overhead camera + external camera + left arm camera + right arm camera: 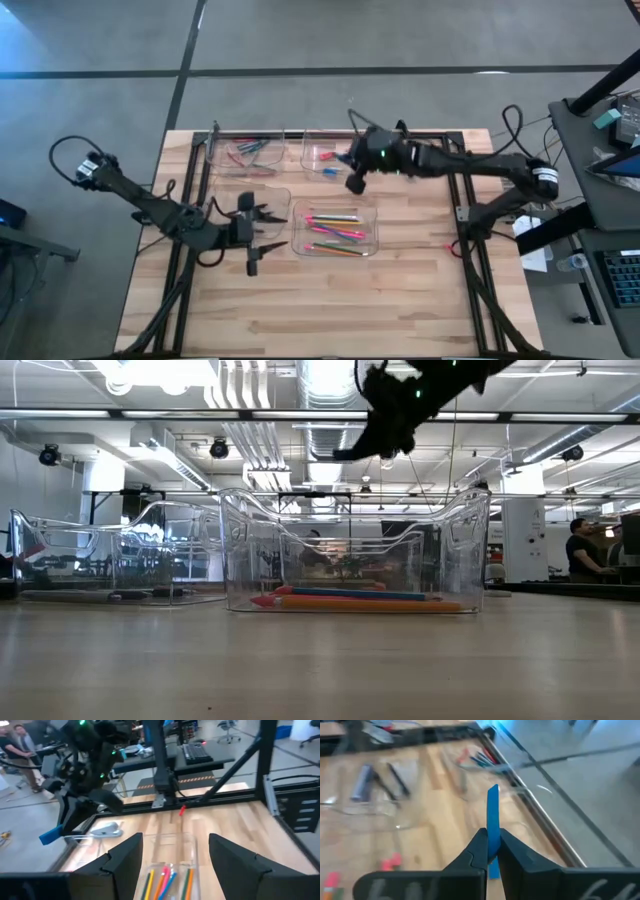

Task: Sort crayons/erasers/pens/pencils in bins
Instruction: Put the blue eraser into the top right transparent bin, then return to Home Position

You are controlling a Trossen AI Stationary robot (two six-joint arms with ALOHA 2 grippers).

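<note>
Overhead, right gripper (492, 851) pinches blue eraser (493, 822); left gripper (172, 862) jaws apart

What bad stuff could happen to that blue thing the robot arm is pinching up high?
The right gripper pinches the blue eraser only by its lower part, high above the table, so it might twist loose. Dropped now, it could miss the eraser bin and bounce across the table.

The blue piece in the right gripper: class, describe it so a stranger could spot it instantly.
Find the right gripper, raised above the far bin that holds erasers. Shut between its fingers is a flat blue piece, standing on end. Unlike the pink erasers below, it is blue and off the table.
</note>
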